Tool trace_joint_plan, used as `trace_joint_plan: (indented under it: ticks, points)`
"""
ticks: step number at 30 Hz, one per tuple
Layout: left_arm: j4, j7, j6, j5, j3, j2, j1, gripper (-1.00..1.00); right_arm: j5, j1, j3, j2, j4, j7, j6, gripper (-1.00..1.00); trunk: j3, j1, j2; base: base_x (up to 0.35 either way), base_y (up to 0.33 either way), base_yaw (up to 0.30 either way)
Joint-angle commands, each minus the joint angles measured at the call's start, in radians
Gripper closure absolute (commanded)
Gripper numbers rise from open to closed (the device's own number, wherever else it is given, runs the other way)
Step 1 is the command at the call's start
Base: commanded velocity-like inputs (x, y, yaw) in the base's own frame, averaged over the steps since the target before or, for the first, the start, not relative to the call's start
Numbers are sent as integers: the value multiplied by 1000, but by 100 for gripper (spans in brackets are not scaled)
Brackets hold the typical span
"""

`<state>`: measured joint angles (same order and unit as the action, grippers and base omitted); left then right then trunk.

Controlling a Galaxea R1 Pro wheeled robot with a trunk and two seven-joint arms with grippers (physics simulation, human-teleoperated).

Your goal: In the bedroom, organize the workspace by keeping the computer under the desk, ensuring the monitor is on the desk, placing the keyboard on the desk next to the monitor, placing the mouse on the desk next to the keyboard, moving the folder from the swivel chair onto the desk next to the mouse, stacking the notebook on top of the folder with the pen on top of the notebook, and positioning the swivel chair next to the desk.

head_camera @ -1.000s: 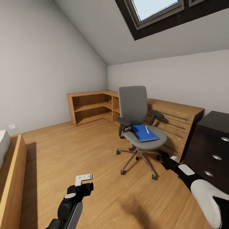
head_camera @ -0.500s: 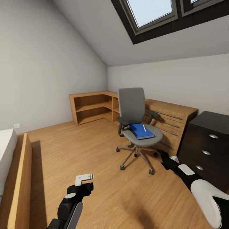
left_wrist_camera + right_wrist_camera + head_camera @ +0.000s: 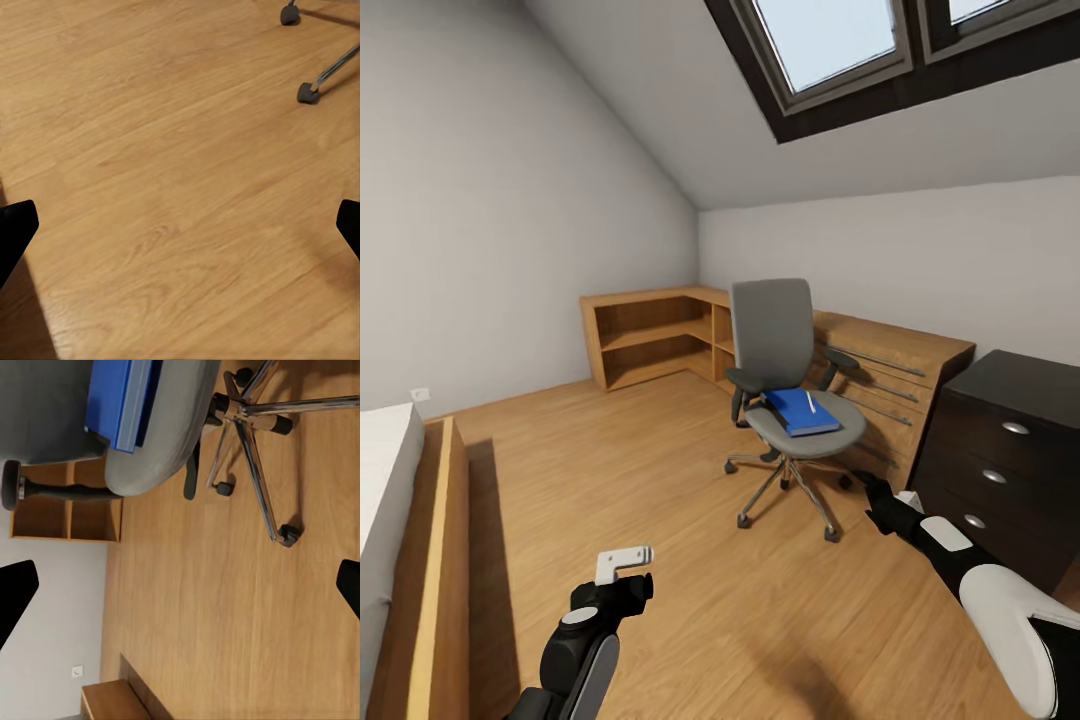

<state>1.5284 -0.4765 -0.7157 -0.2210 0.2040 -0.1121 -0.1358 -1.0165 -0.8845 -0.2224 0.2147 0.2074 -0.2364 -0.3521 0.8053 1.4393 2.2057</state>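
The swivel chair stands on the wood floor ahead, grey seat facing me. On its seat lies the blue folder with the thin white pen on top; the folder's edge also shows in the right wrist view. I cannot make out the notebook. The desk's black drawer unit is at the right. My right gripper hangs open, low beside the chair's base, fingertips wide apart. My left gripper is open over bare floor. Computer, monitor, keyboard and mouse are out of view.
Low wooden shelving runs along the back corner and behind the chair. A wooden bed frame with a white mattress fills the left edge. The chair's castors sit near my right gripper. Open floor lies between bed and chair.
The whole view has shifted: the chair looks smaller and sits further left, and more of the bed and drawer unit show. Both arms keep their pose.
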Motion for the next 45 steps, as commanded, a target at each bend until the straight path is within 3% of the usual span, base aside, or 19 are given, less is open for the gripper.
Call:
trace_joint_plan:
  ticks: [1,45]
  points:
    - [1,-10,-2,-11,1,0,-1,-100,-2,-1,-5,0,0,-2,-5,-100,-1,-4,-7,-4,0,0]
    - [4,-6,-2,-13,-6,2,-1,-100,-1,0,-5,0,4,-11,3,-100,-74,-173,-315,0,0,2]
